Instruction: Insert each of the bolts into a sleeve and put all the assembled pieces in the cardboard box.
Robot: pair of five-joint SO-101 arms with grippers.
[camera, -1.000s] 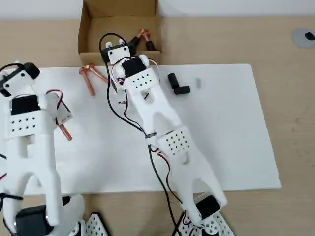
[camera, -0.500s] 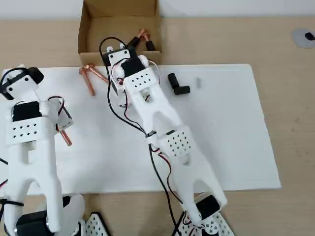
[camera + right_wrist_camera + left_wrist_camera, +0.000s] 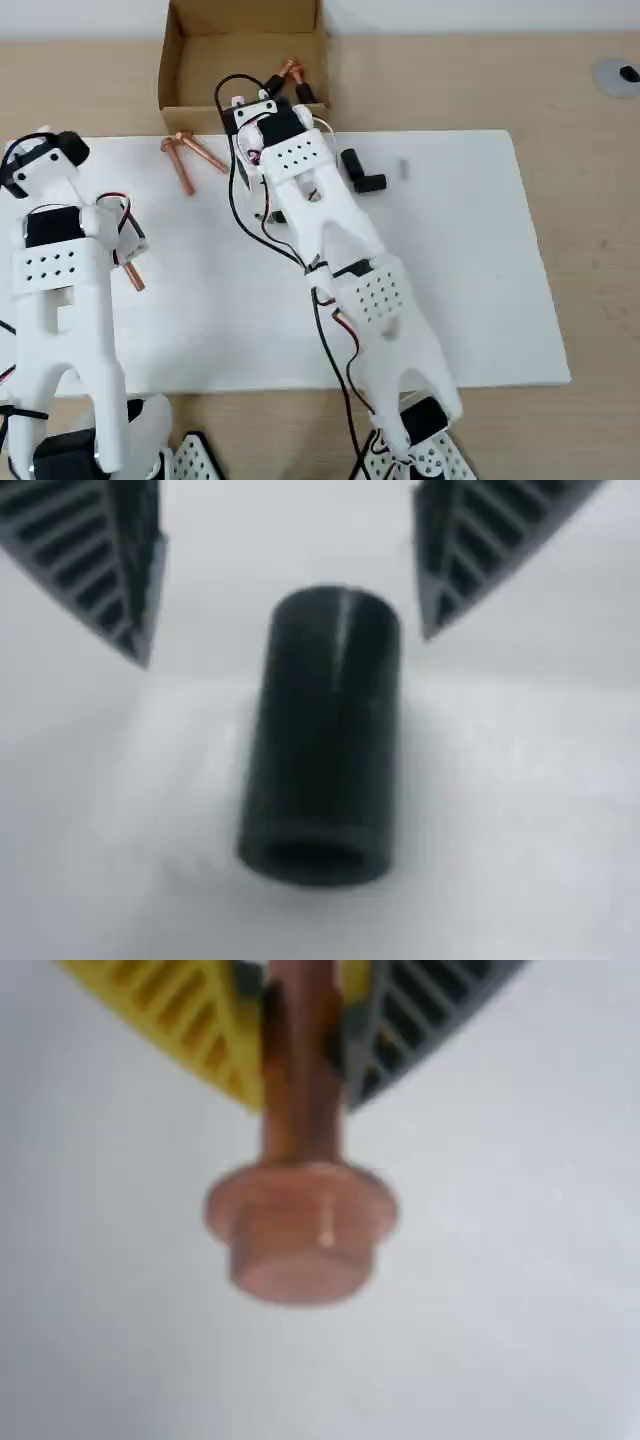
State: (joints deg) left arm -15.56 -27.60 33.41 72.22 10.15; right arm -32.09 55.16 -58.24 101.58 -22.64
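A copper bolt (image 3: 300, 1230) hangs head-down over the white mat, my left gripper (image 3: 300, 1095) shut on its shank. From above, that bolt (image 3: 133, 277) pokes out beside the left arm near the mat's left edge. My right gripper (image 3: 285, 642) is open, one finger on each side of a black sleeve (image 3: 320, 740) that lies on the mat, not touching it. The right arm (image 3: 300, 170) stretches up to just in front of the cardboard box (image 3: 170, 60) and hides its gripper. Assembled pieces (image 3: 287, 80) lie in the box.
Two loose copper bolts (image 3: 185, 160) lie on the white mat (image 3: 460, 260) just left of the right arm. Two black sleeves (image 3: 362, 172) lie just right of it. The mat's right half is bare, with wooden table around it.
The right arm's wrist has shifted a little to the right, near the box front. The left arm has barely moved, still holding the bolt.
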